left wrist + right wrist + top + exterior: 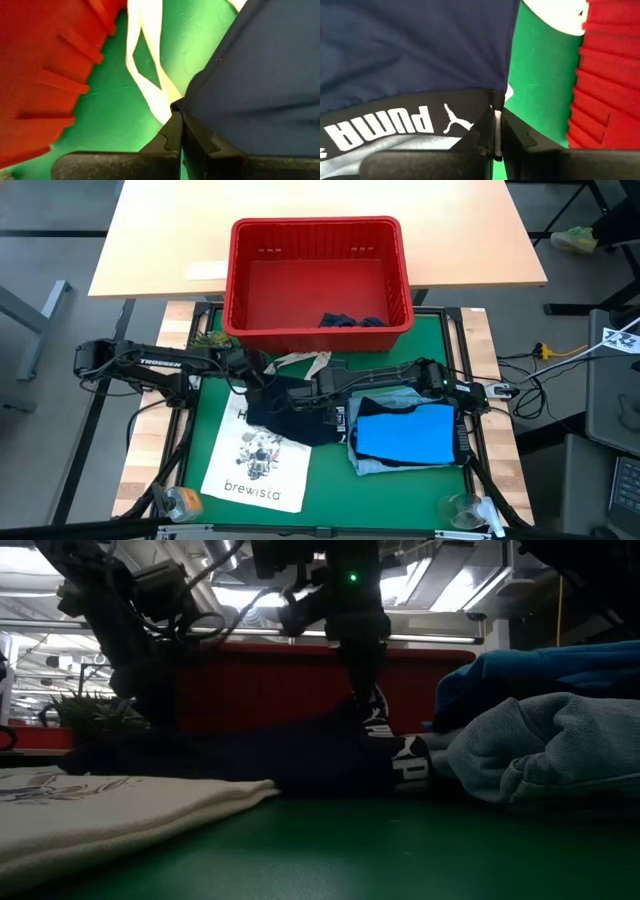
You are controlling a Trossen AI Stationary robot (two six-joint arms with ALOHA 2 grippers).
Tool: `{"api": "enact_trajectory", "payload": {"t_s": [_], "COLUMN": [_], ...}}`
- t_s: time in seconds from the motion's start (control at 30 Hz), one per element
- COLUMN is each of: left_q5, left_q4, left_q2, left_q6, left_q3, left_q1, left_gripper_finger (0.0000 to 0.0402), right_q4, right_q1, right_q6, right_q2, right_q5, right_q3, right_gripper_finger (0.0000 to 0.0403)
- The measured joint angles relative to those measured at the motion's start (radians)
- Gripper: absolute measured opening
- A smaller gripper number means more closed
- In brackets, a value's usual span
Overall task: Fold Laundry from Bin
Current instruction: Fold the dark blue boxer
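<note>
- Dark navy garment [290, 415] lies on the green mat [390, 490], w/ its lower part over the top of the white tote bag [258, 465]; a black waistband w/ white PUMA lettering [385, 127] runs along one edge.
- Left gripper [177, 112] is at the garment's edge nearest the red bin [318, 275]; jaws closed tight on the navy fabric, white tote strap [145, 60] on the mat just beside.
- Right gripper [497, 117] is at the waistband end, approx. centre of the mat; jaws pinched on the waistband, only a thin strip of cloth between them.
- Low view: garment sits low on the mat, right arm coming down onto it from above.
- Bin stands at the far edge of the mat, partly on the wooden table [160, 240]; a dark blue item [350, 321] lies in its near corner.
- Bright blue garment [405, 432] is folded on top of a light blue one [375, 465], right side of the mat, touching the navy garment.
</note>
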Motion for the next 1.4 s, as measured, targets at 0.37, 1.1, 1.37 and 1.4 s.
{"api": "enact_trajectory", "payload": {"t_s": [0.37, 1.1, 1.37, 1.4], "left_q5": [-0.041, 0.055, 0.298, 0.313], "left_q4": [0.011, -0.075, -0.093, -0.094], "left_q2": [0.0, 0.0, 0.0, 0.0], "left_q6": [0.146, 0.163, 0.158, 0.156], "left_q3": [0.0, 0.115, 0.188, 0.185], "left_q1": [0.021, 0.021, 0.02, 0.02], "left_gripper_finger": [0.0, 0.0103, 0.0074, 0.0072], "right_q4": [0.007, -0.004, -0.003, -0.002], "right_q1": [0.0, 0.0, 0.002, 0.002], "right_q6": [0.0, -0.034, -0.035, -0.035], "right_q2": [0.0, 0.001, -0.004, -0.009], "right_q5": [0.042, 0.016, -0.011, -0.012], "right_q3": [-0.137, -0.144, -0.144, -0.144], "right_gripper_finger": [0.0019, 0.0161, 0.0167, 0.0167]}}
